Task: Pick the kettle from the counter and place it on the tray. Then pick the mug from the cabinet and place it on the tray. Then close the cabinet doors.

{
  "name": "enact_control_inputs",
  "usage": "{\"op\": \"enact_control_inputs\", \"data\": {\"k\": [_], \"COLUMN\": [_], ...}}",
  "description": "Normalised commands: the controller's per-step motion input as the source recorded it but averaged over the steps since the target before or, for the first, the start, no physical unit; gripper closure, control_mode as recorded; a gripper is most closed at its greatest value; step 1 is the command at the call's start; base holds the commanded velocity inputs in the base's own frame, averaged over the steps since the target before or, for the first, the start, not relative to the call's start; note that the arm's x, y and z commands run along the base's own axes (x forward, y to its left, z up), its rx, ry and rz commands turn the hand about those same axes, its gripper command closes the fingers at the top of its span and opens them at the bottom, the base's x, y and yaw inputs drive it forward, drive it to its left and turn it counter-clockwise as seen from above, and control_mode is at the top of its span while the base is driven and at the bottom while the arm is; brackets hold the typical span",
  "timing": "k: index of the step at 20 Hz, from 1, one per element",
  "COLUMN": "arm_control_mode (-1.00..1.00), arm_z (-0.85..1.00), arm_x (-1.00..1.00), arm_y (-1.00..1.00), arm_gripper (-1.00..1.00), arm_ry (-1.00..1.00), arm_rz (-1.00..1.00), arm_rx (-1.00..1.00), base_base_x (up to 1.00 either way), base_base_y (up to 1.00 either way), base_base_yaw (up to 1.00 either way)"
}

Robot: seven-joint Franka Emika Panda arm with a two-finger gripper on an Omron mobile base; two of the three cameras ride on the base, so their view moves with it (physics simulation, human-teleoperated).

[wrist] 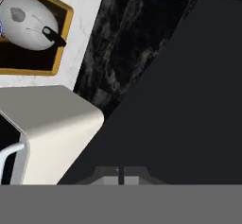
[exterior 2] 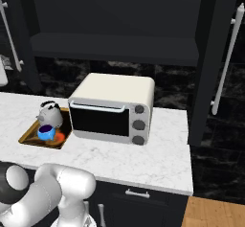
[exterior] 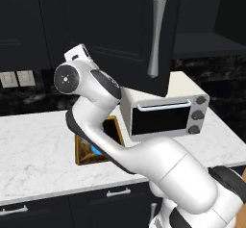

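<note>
The kettle (exterior 2: 50, 114) sits on the tray (exterior 2: 29, 134) at the left end of the bench (exterior 2: 143, 159), and the blue mug (exterior 2: 46, 132) stands on the same tray just in front of it, touching or nearly touching. An orange-red patch of the tray shows beside the mug. In the hand view the kettle (wrist: 29, 15) appears from above as a pale dome with its black handle, inside the golden rim of the tray (wrist: 64, 38); the mug is cut off at that picture's left edge.

In the left base view the arm (exterior: 110, 140) covers most of the tray (exterior: 81, 155), hiding the kettle and leaving a sliver of blue under the forearm.

The gripper (wrist: 121, 176) has its fingers pressed together, pinching nothing, right up against the black face of a cabinet door (wrist: 189, 100). Whether the tips touch the panel is hard to tell.

A toaster oven (exterior 2: 112, 108) stands just right of the tray, its door shut. Above it the cabinet (exterior 2: 115, 49) shows its dark shelf. The left cabinet door (exterior: 120, 25) hangs over the oven with its silver bar handle (exterior: 156, 34); the right door (exterior 2: 217, 53) stands at the far right, its handle (exterior 2: 225, 61) toward the camera. Both doors are cut off at the top.
</note>
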Motion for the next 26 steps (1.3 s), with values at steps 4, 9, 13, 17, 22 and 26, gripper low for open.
{"op": "enact_control_inputs", "data": {"k": [4,9,13,17,22,26], "arm_control_mode": [-1.00,-1.00,-1.00,-1.00,-1.00,-1.00], "arm_z": [0.41,0.56,0.17,0.00,0.00,0.08], "arm_x": [0.07,0.10,0.36,0.51,0.68,0.67], "arm_y": [-0.65,-0.82,-0.95,-0.97,-0.97,-0.98], "arm_gripper": [1.00,1.00,1.00,1.00,1.00,1.00], "arm_ry": [-0.01,0.00,0.00,0.00,0.00,0.00], "arm_rz": [0.00,0.00,0.00,0.00,0.00,0.00], "arm_rx": [-0.12,-0.06,-0.02,-0.02,0.00,0.00], "base_base_x": [0.00,0.00,0.00,0.00,0.00,0.00], "base_base_y": [0.00,0.00,0.00,0.00,0.00,0.00], "base_base_yaw": [0.00,0.00,0.00,0.00,0.00,0.00]}}
